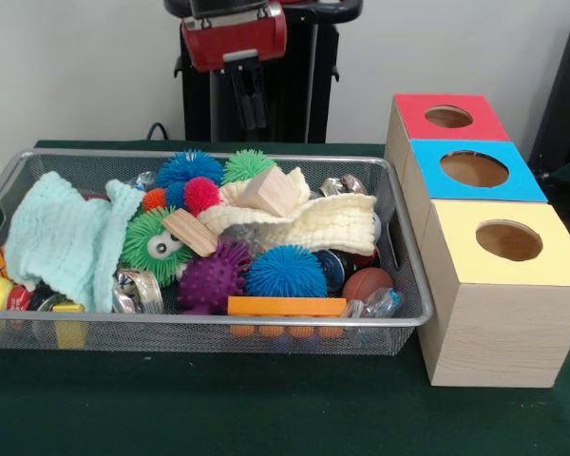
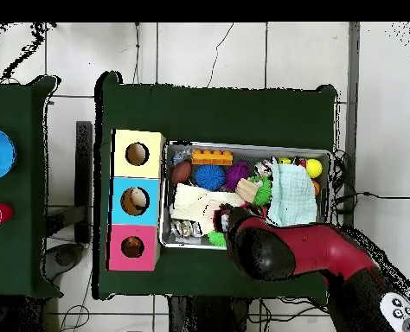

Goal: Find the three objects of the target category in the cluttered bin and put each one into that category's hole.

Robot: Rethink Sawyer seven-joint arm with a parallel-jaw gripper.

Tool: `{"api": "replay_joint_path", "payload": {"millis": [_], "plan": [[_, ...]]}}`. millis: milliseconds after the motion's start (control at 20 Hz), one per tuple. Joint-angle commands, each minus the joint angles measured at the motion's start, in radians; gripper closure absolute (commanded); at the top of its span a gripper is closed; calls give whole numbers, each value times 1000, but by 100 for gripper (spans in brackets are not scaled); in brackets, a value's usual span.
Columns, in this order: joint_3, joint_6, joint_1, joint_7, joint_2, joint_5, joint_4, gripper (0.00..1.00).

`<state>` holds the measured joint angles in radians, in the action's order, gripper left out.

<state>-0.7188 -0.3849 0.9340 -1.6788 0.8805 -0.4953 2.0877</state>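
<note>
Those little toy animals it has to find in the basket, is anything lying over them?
No toy animal shows in either view. The wire basket is heaped: a mint cloth, a cream cloth, spiky balls such as the blue one and wooden blocks could hide them. The red-topped box's hole is uncovered.

A robotics lab: pedestal-mounted red arm, green-covered table, tiled floor.
</note>
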Motion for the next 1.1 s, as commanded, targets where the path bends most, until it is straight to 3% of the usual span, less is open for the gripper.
{"api": "replay_joint_path", "payload": {"millis": [50, 300, 500, 800, 1100], "plan": [[9, -145, 3, 144, -208, -47, -269, 100], [-21, -223, 15, 259, -342, -61, -432, 100], [-29, -259, 11, 272, -379, -67, -496, 100], [-34, -302, 1, 263, -372, -79, -526, 100], [-36, -364, -8, 241, -310, -62, -507, 100]]}}
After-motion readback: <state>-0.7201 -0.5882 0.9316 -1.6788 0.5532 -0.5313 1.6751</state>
